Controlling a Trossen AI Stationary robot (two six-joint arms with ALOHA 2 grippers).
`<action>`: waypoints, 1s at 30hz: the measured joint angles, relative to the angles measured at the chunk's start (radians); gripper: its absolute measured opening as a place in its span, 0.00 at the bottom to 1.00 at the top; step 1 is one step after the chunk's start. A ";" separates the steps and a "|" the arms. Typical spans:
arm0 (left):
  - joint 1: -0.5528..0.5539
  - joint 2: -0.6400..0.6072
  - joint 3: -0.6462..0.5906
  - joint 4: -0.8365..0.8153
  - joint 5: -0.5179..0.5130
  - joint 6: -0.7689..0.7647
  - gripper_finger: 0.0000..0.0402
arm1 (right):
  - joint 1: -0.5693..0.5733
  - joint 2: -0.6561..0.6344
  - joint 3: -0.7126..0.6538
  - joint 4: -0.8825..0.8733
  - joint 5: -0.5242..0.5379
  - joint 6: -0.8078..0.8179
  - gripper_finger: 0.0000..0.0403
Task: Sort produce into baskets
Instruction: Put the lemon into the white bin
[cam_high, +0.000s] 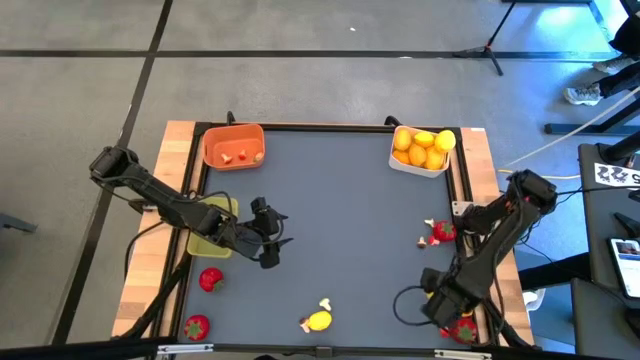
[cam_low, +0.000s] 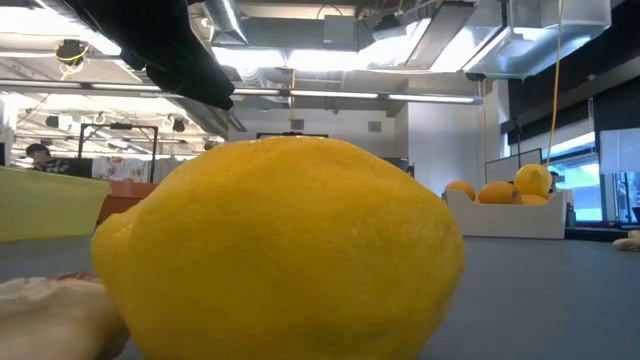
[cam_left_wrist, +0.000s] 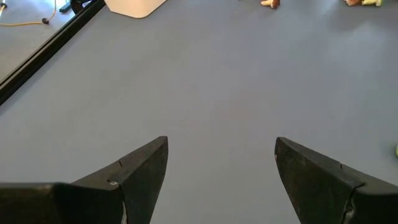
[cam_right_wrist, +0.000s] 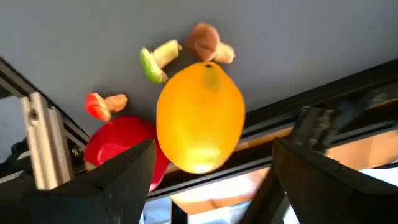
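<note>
My right gripper (cam_right_wrist: 214, 180) hangs open over the table's near right corner, pointing steeply down. Its fingers stand on either side of a yellow lemon (cam_right_wrist: 200, 117) without touching it. The lemon lies on the mat beside a whole red strawberry and several tiny bits (cam_right_wrist: 163, 57). My left gripper (cam_high: 272, 240) waits open above bare mat, left of centre. Another lemon (cam_high: 318, 321) lies at the near edge and fills the low view (cam_low: 280, 250). The white basket (cam_high: 445, 168) holds citrus. The orange basket (cam_high: 214, 140) holds small bits.
The yellow-green basket (cam_high: 212, 243) sits under my left arm at the left edge. Two strawberries (cam_high: 210, 279) (cam_high: 197, 326) lie near left, and another (cam_high: 443, 232) with small bits lies at the right. A black rail (cam_right_wrist: 348, 106) borders the mat beside the right gripper.
</note>
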 joint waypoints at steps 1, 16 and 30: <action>0.000 0.000 0.000 0.000 0.000 0.000 0.73 | -0.002 0.002 -0.022 0.026 -0.014 0.006 0.79; 0.010 0.000 0.000 0.008 -0.002 -0.005 0.73 | -0.004 -0.004 -0.222 0.278 -0.093 0.070 0.79; 0.022 0.000 0.000 0.011 -0.002 0.003 0.73 | -0.012 -0.002 -0.265 0.304 -0.129 0.075 0.57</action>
